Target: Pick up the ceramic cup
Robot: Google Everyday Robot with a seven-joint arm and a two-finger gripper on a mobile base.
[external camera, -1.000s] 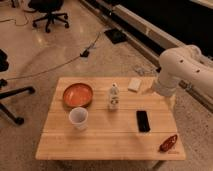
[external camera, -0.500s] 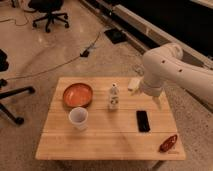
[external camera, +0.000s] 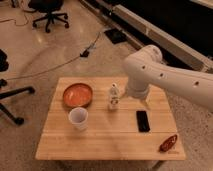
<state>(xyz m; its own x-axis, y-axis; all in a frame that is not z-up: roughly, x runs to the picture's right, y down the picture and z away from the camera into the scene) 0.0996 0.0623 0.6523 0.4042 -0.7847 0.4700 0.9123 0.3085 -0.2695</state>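
The ceramic cup (external camera: 78, 118) is small, plain and white. It stands upright on the wooden table (external camera: 107, 142), front left of the middle, just in front of the orange bowl (external camera: 77, 94). My white arm (external camera: 165, 77) reaches in from the right. My gripper (external camera: 142, 101) is at the arm's lower end, over the back right of the table, just right of the small pale bottle (external camera: 114, 97). It is well to the right of the cup and apart from it.
A black phone (external camera: 143, 120) lies right of the middle. A reddish-brown object (external camera: 168, 143) lies at the front right corner. Office chairs stand at the far left (external camera: 10, 95) and top (external camera: 47, 12). Cables (external camera: 85, 52) run over the floor behind the table.
My arm has swung left across the table's back right, from beyond the table edge to just beside the bottle. It now covers the white packet seen earlier. The cup has not moved.
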